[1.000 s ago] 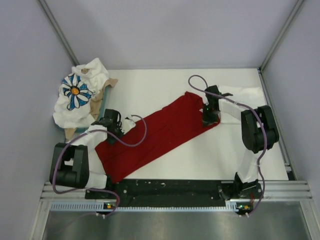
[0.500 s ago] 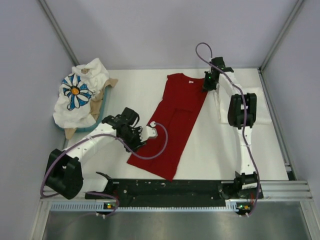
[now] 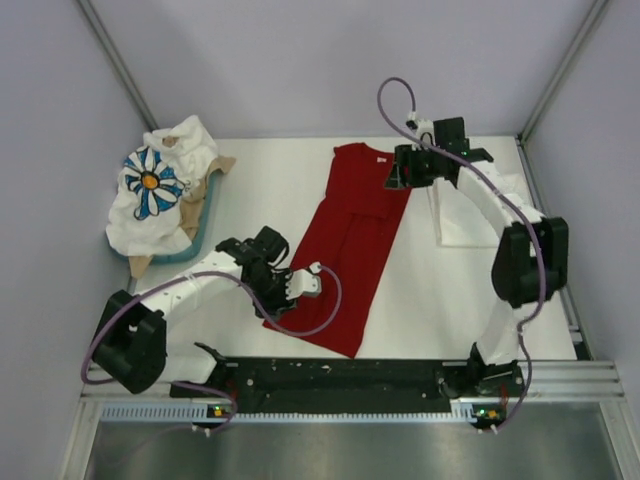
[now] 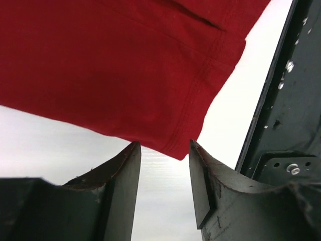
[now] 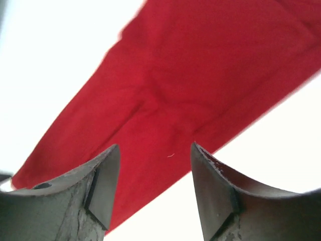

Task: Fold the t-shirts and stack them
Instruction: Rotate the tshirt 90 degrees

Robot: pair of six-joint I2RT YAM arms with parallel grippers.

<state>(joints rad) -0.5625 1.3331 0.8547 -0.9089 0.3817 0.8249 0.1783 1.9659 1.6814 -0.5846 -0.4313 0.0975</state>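
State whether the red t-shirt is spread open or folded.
Partly folded: the red t-shirt lies flat as a long narrow strip, no sleeves sticking out, layered edges showing; not folded end to end.

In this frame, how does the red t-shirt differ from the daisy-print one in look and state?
The red t-shirt is plain; the daisy-print t-shirt is white with a blue-petalled flower. The red one lies flat as a long strip; the daisy one is bunched in a heap. The red one rests on the table; the daisy one sits on the tray. Both are cloth shirts, not yet stacked.
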